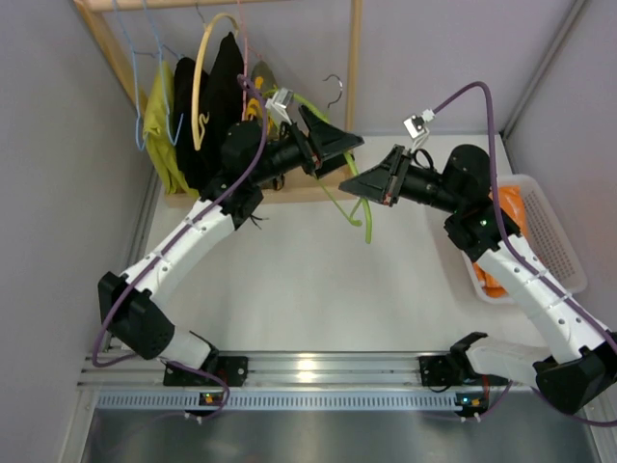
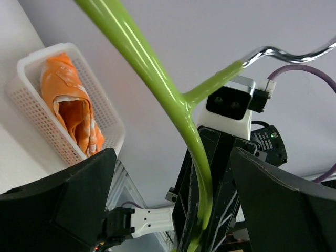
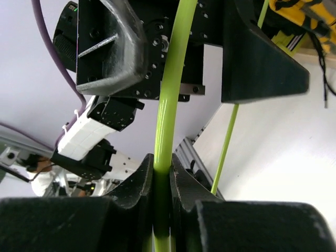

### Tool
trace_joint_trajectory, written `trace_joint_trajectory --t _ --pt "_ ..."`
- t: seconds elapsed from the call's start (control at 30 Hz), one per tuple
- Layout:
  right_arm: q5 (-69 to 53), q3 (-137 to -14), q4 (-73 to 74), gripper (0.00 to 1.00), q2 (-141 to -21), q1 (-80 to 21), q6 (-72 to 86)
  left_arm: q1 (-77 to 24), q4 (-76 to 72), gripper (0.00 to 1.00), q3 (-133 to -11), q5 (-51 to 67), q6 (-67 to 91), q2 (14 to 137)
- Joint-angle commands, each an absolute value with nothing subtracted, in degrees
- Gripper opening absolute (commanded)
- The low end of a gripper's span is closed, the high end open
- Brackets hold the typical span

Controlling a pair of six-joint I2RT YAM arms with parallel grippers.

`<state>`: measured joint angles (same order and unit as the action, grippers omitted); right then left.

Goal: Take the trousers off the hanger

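The lime-green hanger [image 1: 367,220] hangs bare in mid-air over the table, its metal hook [image 1: 335,91] pointing toward the back. My right gripper [image 1: 371,185] is shut on one arm of it, the jaws pinching the green bar [image 3: 161,157]. My left gripper [image 1: 328,147] is open; its fingers [image 2: 68,199] stand wide apart on either side of the hanger [image 2: 157,73] without touching it. The orange trousers [image 2: 73,113] lie bunched in the white basket [image 2: 31,97] at the right, half hidden behind the right arm in the top view [image 1: 508,204].
A wooden clothes rack [image 1: 355,58] stands at the back left with a yellow-green garment [image 1: 159,125], black garments [image 1: 217,96], a pale wooden hanger [image 1: 200,92] and wire hangers. The white basket [image 1: 557,231] sits against the right wall.
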<state>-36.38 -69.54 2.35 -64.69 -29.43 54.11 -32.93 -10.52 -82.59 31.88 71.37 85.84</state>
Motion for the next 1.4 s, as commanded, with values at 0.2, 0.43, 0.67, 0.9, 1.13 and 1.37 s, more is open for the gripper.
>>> trace_joint_trajectory --t 0.2,0.43,0.67,0.9,1.13,1.37 --pt "-32.36 -73.21 -2.57 0.00 -63.90 -26.11 51.95 -28.39 -6.86 0.99 -77.17 30.86 57.14 72.96" --pt "-32.52 -72.42 -0.97 0.00 -61.53 -21.89 51.24 -22.95 -3.69 0.99 -72.51 30.76 55.37 65.31" --pt "-34.28 -71.10 -1.23 0.00 -57.31 -20.22 52.30 -21.01 -3.25 0.99 -72.07 30.94 55.99 64.33" --pt "-27.96 -72.59 2.72 0.00 -55.81 -18.46 44.66 -20.92 -4.39 0.99 -73.83 33.66 58.18 66.00" --pt "-26.01 -73.21 6.33 0.00 -57.13 -20.21 40.25 -23.72 -5.01 0.98 -79.09 33.31 53.47 70.13" --pt "-26.72 -74.53 6.42 0.00 -59.23 -21.45 40.52 -30.85 -7.97 0.97 -84.20 46.91 39.47 74.88"
